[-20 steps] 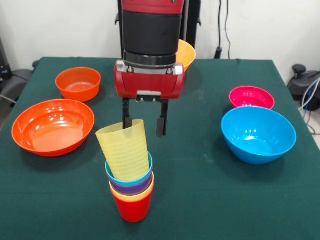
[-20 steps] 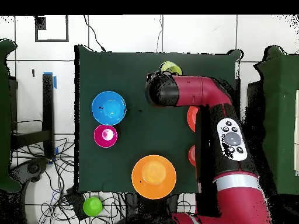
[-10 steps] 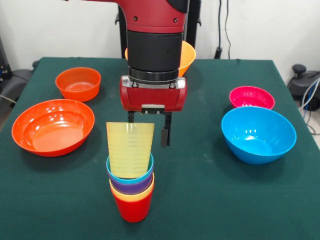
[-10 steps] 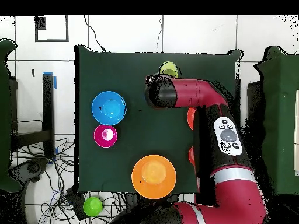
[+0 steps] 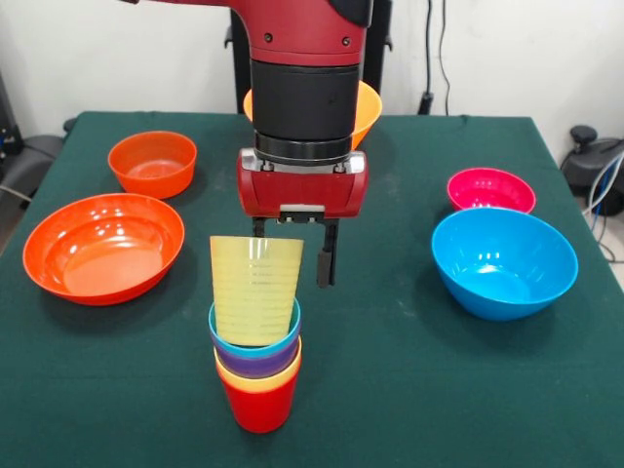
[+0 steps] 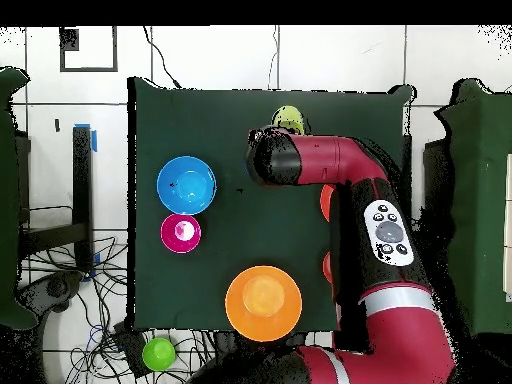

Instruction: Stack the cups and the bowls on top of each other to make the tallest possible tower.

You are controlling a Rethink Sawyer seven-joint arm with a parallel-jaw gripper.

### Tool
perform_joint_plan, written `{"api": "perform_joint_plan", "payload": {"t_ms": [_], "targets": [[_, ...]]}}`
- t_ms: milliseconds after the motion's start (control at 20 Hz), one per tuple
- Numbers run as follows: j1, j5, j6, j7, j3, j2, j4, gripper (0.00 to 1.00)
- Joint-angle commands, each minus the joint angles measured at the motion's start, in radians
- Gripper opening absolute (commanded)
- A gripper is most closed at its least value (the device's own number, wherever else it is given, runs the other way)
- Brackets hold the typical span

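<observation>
A stack of cups stands near the table's front edge: a red cup [image 5: 258, 405] at the base, then yellow-orange [image 5: 255, 381], purple [image 5: 255, 364] and blue [image 5: 255, 343] rims. A pale yellow cup [image 5: 255, 291] leans back toward my gripper in the blue one, most of it standing above the rim. My gripper [image 5: 292, 273] hangs just behind the yellow cup's rim, open. The finger on the right of the picture is clear of the cup, and the one on the left is hidden behind the cup. From overhead only the pale yellow cup [image 6: 289, 118] shows beside the arm.
On the left are a small orange bowl [image 5: 152, 163] and a wide orange bowl [image 5: 103, 246]. On the right are a magenta bowl [image 5: 490, 189] and a large blue bowl [image 5: 504, 261]. A yellow-orange bowl [image 5: 368, 105] stands behind the arm.
The pale yellow cup went from leaning sideways to leaning back toward the arm in the blue cup. My gripper shifted a little right and down, with its finger spacing unchanged.
</observation>
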Motion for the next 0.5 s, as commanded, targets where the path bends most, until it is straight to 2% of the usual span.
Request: {"api": "perform_joint_plan", "payload": {"t_ms": [50, 500], "targets": [[0.025, -0.002, -0.007, 0.059, 0.037, 0.009, 0.077, 1.00], [0.016, 0.010, 0.055, 0.024, 0.050, -0.020, 0.074, 1.00]]}}
